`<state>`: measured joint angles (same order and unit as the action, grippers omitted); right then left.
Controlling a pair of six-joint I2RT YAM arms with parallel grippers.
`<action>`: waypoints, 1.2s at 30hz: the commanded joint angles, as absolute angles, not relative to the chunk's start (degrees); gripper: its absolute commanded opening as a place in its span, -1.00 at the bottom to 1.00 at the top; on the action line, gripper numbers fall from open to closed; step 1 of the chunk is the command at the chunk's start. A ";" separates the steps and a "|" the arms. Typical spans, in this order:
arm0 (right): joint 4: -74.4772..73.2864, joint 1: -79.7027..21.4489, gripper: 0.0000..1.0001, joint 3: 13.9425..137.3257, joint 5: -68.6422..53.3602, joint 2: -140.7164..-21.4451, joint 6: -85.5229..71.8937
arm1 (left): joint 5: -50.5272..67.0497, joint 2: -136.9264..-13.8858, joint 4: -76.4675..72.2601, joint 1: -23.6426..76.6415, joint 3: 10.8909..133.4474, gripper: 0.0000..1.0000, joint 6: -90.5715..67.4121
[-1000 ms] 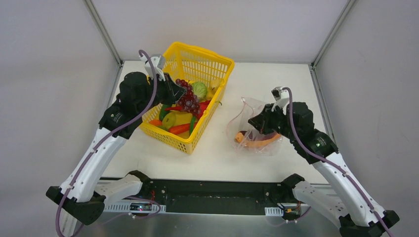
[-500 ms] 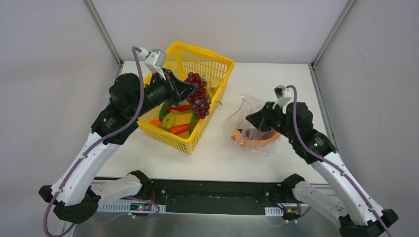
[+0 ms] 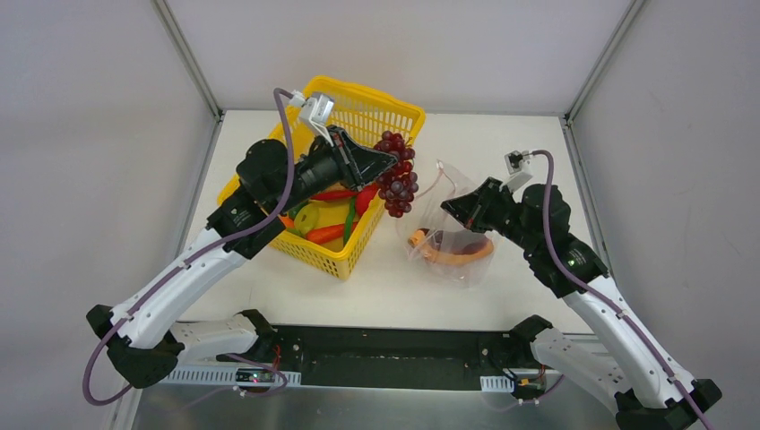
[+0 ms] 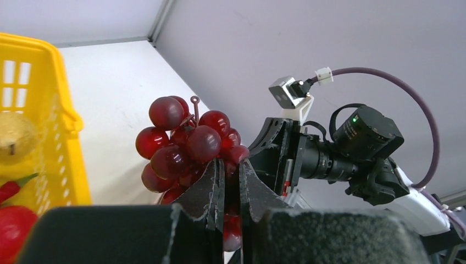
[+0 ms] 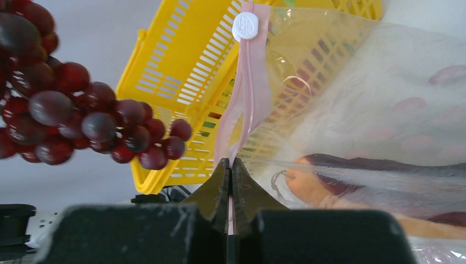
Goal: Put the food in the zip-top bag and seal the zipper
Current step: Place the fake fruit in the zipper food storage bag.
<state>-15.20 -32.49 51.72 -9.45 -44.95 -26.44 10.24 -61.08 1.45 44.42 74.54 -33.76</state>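
Right wrist: white slider (image 5: 245, 26) on pink zipper (image 5: 245, 93), any marking illegible

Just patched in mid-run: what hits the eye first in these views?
A dark-red grape bunch hangs from the left gripper, in the air just past the yellow basket rim, on the side toward the bag. The right gripper pinches the bag's pink zipper, holding the mouth up. A hot dog in an orange-tan bun lies inside.

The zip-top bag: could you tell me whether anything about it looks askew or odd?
Nothing spilled or damaged. The zip-top bag sags crumpled, held by the right gripper pinching its zipper; the hot dog lies inside.
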 commanded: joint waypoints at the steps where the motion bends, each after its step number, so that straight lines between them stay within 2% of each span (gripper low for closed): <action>1: -8.27 -32.40 -1.00 51.33 -10.73 -44.31 -32.69 | 11.30 -62.91 -11.70 46.86 72.96 -1.00 -37.60; 13: -5.84 -32.05 -1.00 49.94 -11.24 -42.72 -37.24 | 10.86 -67.55 -28.28 49.26 61.68 -1.00 -41.55; 23: -5.71 -31.74 -1.00 51.70 -14.58 -42.56 -38.52 | 8.93 -67.74 -27.86 49.49 57.78 -1.00 -39.81; 30: -5.71 -31.51 -1.00 52.38 -14.66 -42.54 -39.29 | 7.70 -67.17 -21.78 50.88 58.36 -1.00 -35.27; 36: -5.71 -31.33 -1.00 52.35 -12.63 -42.13 -40.43 | 5.52 -65.33 -23.93 52.22 55.13 -1.00 -34.45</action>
